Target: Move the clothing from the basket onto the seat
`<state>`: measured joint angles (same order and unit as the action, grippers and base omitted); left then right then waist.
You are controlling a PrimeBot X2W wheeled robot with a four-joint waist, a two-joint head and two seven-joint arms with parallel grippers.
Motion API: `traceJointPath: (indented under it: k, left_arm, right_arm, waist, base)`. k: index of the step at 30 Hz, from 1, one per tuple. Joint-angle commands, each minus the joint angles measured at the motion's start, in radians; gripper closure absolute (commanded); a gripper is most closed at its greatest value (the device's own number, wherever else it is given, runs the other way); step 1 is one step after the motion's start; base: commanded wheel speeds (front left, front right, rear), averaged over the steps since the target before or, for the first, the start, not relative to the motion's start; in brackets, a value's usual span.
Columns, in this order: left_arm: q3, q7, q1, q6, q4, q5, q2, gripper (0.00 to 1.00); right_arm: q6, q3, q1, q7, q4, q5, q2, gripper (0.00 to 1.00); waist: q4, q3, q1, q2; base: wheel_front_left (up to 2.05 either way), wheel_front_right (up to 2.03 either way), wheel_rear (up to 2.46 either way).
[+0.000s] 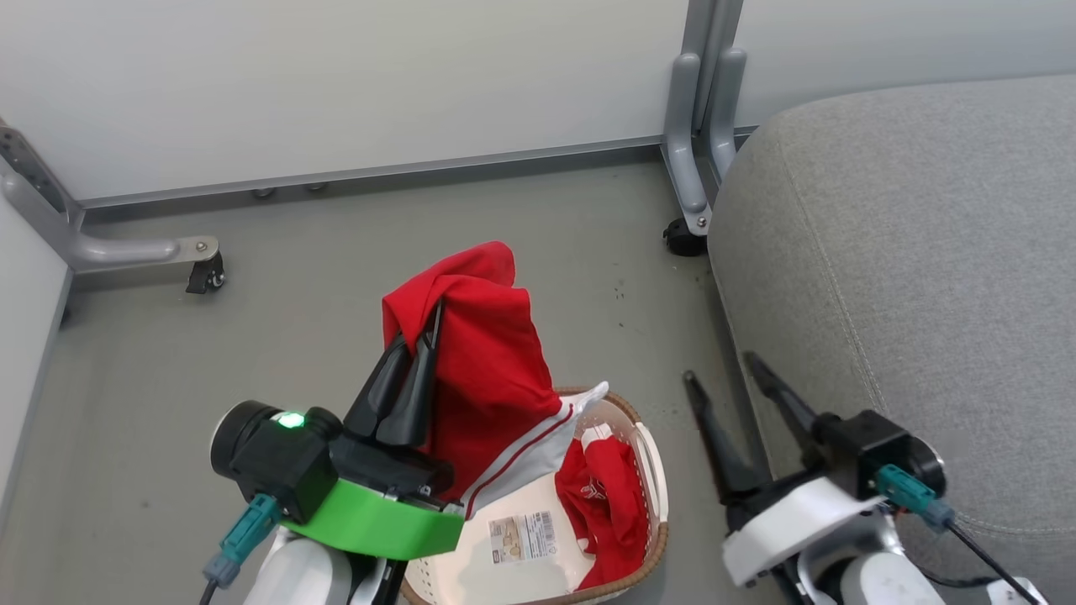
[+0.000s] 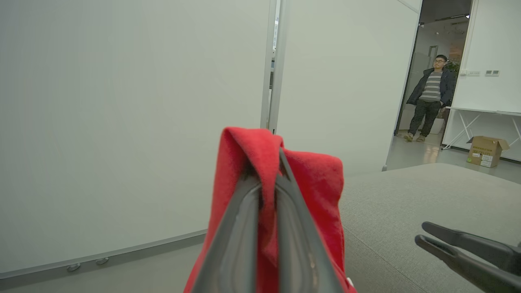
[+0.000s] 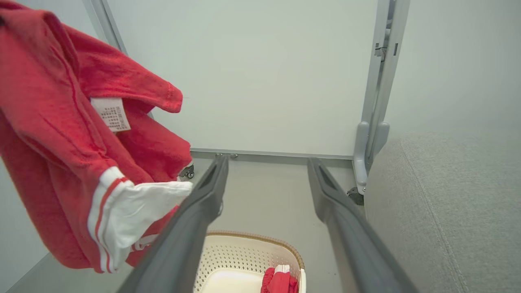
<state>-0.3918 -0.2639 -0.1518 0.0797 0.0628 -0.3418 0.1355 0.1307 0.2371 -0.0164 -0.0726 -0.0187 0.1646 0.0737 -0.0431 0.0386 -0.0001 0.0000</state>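
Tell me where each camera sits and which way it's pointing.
Head: on the head, facing down at the floor, basket and seat; left gripper and right gripper show.
Left wrist: on the left arm, facing across the seat to a person; its shut fingers pinch a garment.
Right wrist: on the right arm, facing down at the basket; its open fingers show.
Shared: all three see that garment.

fingers (image 1: 410, 399) long, dark | wrist band (image 1: 370, 523) green | plugs (image 1: 906, 490) teal | forearms (image 1: 794, 517) white

Raised red garment (image 1: 487, 361) with white trim hanging over cream basket (image 1: 654, 483), second red garment (image 1: 609, 504) crumpled inside, grey seat (image 1: 925, 252) just beside.
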Motion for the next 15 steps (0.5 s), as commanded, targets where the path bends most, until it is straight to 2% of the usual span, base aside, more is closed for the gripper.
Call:
traceJointPath:
  k: [1,9,15]
  left_arm:
    - [0.004,-0.001,-0.003,0.006,0.0,0.011,-0.004,1.0]
    - [-0.005,-0.001,-0.026,0.011,-0.011,0.018,-0.009,1.0]
    - [-0.022,-0.001,-0.037,0.018,-0.019,0.017,-0.014,1.0]
  right_arm:
    - [0.0,0.03,-0.024,0.004,-0.004,0.016,0.008,0.0]
    - [0.0,0.267,-0.155,0.013,0.017,0.126,0.057,0.0]
    - [0.0,0.407,-0.26,-0.002,0.095,0.198,0.074,0.0]
  waist:
    - [0.001,0.004,0.0001,0.0]
    - [0.013,0.019,0.0001,0.0]
    - [0.031,0.025,0.0001,0.0]
  base:
    - [0.0,0.0,0.0]
    - [0.0,0.0,0.0]
    - [0.0,0.0,0.0]
